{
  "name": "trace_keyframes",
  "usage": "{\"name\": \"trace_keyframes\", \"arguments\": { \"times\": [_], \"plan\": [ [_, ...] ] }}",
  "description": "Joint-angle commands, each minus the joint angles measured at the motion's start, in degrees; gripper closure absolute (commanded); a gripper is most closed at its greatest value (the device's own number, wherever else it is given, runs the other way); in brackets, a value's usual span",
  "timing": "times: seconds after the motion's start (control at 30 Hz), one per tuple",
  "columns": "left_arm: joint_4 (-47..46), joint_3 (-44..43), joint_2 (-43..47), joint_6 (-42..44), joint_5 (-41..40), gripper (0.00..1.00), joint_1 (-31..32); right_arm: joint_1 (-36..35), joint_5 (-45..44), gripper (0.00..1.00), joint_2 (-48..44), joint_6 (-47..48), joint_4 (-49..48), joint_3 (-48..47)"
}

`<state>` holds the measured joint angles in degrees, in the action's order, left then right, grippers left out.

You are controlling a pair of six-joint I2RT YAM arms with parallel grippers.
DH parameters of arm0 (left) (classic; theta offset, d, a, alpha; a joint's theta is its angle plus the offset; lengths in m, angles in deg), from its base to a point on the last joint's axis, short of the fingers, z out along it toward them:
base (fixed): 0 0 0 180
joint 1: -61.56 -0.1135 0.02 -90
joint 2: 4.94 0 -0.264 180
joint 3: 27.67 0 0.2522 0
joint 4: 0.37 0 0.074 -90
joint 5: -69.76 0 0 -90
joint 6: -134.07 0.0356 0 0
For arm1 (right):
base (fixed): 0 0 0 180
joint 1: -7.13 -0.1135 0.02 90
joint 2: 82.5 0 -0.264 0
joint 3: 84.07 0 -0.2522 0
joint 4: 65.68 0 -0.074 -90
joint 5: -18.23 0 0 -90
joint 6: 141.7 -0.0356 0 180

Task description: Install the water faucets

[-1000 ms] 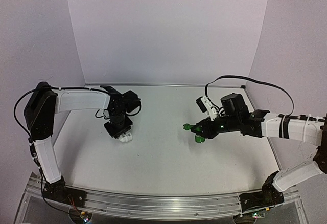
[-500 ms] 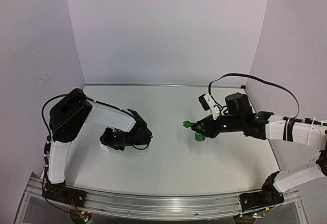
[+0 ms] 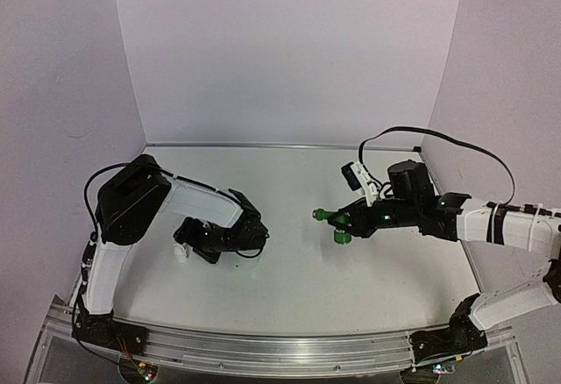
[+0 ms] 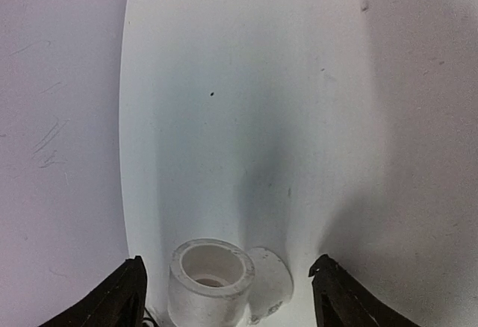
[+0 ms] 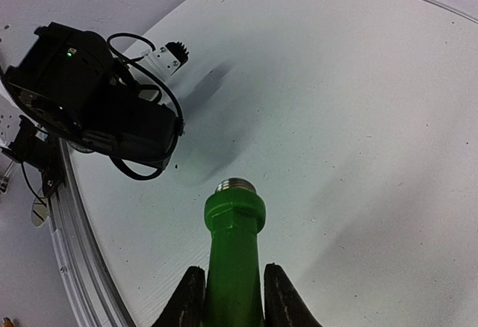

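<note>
The white fitting point(image 4: 211, 282) is a short open-topped tube with a rounded lug beside it. It stands on the table between the spread fingers of my left gripper point(image 4: 228, 301), and neither finger touches it. From above, the fitting point(image 3: 181, 252) sits at the tip of the left gripper point(image 3: 189, 242), which lies low and points left. My right gripper point(image 5: 233, 297) is shut on the stem of the green faucet point(image 5: 234, 245), whose silvery threaded end points away from the camera. In the top view the faucet point(image 3: 328, 216) hangs above the table's middle right, ahead of the right gripper point(image 3: 351, 224).
The left wall point(image 4: 60, 155) meets the table just beside the fitting. An aluminium rail point(image 3: 280, 349) runs along the near edge. A black cable point(image 3: 438, 138) loops over the right arm. The left arm's wrist point(image 5: 97, 110) shows across the table point(image 5: 358, 118).
</note>
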<state>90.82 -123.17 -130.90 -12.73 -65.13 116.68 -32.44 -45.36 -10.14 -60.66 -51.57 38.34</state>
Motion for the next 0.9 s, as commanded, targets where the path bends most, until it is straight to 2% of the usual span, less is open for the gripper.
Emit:
{"name": "trace_keyframes", "arguments": {
  "times": [0.0, 0.13, 0.2, 0.4, 0.5, 0.6, 0.73, 0.87],
  "plan": [
    [9.18, -5.25, 4.24, 0.51, 1.87, 0.16, 1.40, -0.24, 1.48, 1.00, 0.37, -0.36, -3.27, -1.37],
    [7.51, -6.68, 10.88, -0.74, 6.32, 0.03, 1.51, -0.25, 2.01, 1.00, 1.33, -0.61, -3.27, -1.95],
    [3.89, -4.91, 16.45, 1.25, 10.34, 0.00, 0.57, -0.24, 2.48, 1.00, 1.60, -0.62, -3.25, -2.18],
    [-20.76, 13.42, 41.74, 8.75, 41.02, 0.02, -13.51, -0.32, 3.65, 1.00, 3.20, -0.93, -3.17, -3.77],
    [-24.92, 21.90, 48.78, 12.02, 53.07, 0.01, -21.39, -0.30, 4.30, 1.00, 3.53, -0.98, -3.10, -4.52],
    [-25.53, 24.59, 47.49, 17.68, 58.16, 0.00, -26.24, -0.31, 4.63, 1.00, 4.27, -0.97, -3.14, -5.15],
    [-25.83, 23.64, 40.58, 23.77, 58.37, 0.01, -27.72, -0.29, 5.89, 1.00, 5.39, -1.72, -3.10, -6.01],
    [-25.88, 22.12, 33.94, 27.84, 57.54, 0.12, -27.87, -0.28, 6.07, 1.00, 5.43, -2.46, -3.09, -6.31]
  ]
}}
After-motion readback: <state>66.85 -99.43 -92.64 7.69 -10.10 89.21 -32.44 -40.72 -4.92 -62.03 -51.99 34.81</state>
